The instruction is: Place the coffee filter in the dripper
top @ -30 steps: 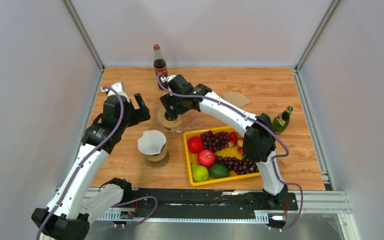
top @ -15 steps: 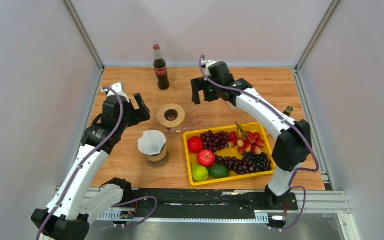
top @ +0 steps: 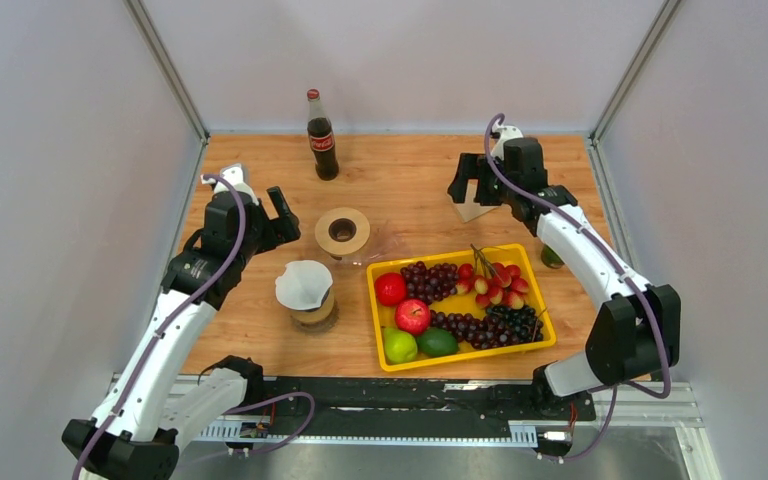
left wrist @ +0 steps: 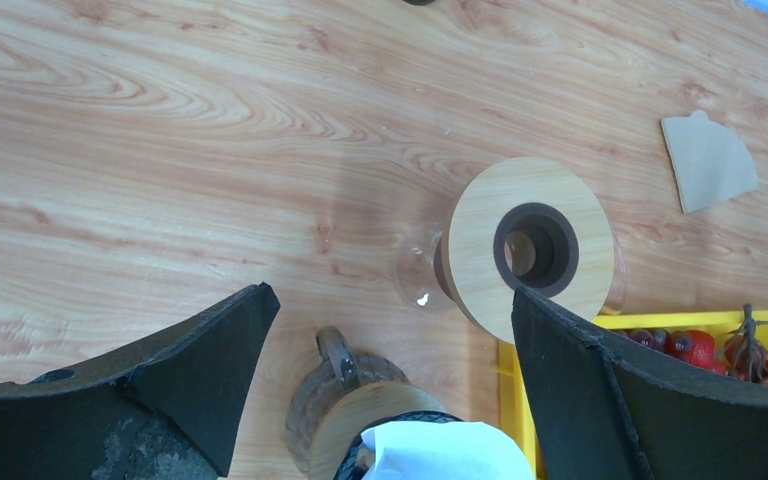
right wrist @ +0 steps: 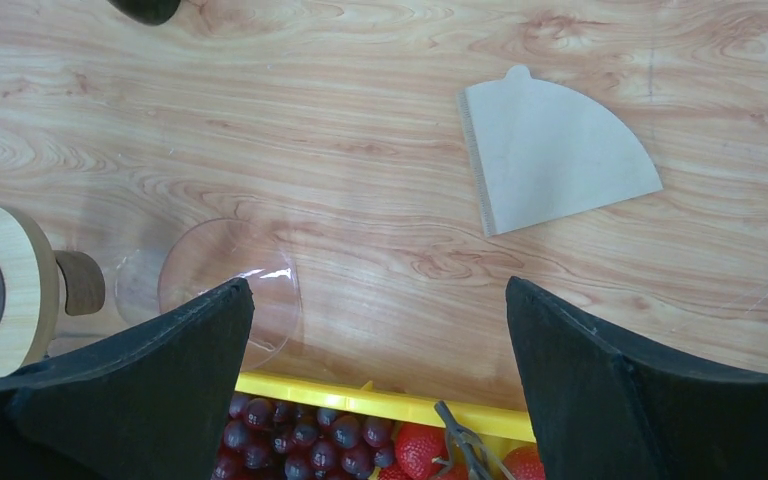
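Note:
A brown paper coffee filter (right wrist: 550, 165) lies flat on the wood table at the back right; it also shows in the top view (top: 476, 207) and the left wrist view (left wrist: 708, 160). A glass dripper with a wooden collar (top: 342, 232) stands upright mid-table, empty (left wrist: 530, 245) (right wrist: 0, 290). A second dripper holding a white filter (top: 305, 288) stands in front of it. My right gripper (top: 471, 188) hovers open and empty well above the brown filter (right wrist: 375, 290). My left gripper (top: 282, 222) is open and empty, left of the drippers (left wrist: 390, 300).
A yellow tray (top: 542, 305) of grapes, strawberries, apples and limes sits front right. A cola bottle (top: 320, 135) stands at the back. A green bottle (top: 552, 257) stands by the right edge, mostly hidden by my right arm. Grey walls enclose the table.
My right arm has swung away from the wooden-collar dripper to the back right, ending over the brown filter. The dripper stays upright. The left arm has not moved.

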`<action>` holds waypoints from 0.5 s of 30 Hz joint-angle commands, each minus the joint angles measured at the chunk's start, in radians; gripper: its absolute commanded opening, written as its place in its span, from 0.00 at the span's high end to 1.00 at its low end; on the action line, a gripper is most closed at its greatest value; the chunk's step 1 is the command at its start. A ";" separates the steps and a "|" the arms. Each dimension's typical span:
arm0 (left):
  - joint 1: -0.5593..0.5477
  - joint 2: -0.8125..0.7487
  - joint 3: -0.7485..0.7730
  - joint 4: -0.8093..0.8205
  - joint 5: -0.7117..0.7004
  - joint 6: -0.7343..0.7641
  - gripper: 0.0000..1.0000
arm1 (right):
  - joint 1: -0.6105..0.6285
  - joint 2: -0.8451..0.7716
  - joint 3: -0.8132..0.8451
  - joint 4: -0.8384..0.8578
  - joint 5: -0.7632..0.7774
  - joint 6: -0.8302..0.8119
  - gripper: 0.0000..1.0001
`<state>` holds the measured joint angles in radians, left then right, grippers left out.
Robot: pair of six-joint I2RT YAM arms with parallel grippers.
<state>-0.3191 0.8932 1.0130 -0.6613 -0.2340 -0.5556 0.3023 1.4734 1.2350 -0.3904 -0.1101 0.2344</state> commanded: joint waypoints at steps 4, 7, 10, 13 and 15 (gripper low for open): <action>0.003 0.032 0.018 0.043 0.016 0.013 0.00 | -0.022 -0.058 -0.050 0.119 -0.088 -0.048 0.00; 0.004 0.049 0.023 0.045 0.022 0.013 0.00 | -0.022 -0.044 -0.051 0.121 -0.097 -0.060 0.00; 0.003 0.063 0.023 0.048 0.019 0.015 0.00 | -0.022 -0.034 -0.052 0.123 -0.130 -0.083 0.00; 0.003 0.075 0.022 0.050 0.019 0.016 0.00 | -0.023 -0.023 -0.051 0.123 -0.175 -0.096 0.00; 0.003 0.085 0.026 0.050 0.023 0.017 0.00 | -0.022 -0.010 -0.051 0.126 -0.208 -0.106 0.00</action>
<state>-0.3191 0.9676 1.0130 -0.6468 -0.2199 -0.5526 0.2790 1.4525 1.1843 -0.3191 -0.2337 0.1677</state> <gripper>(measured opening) 0.998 0.997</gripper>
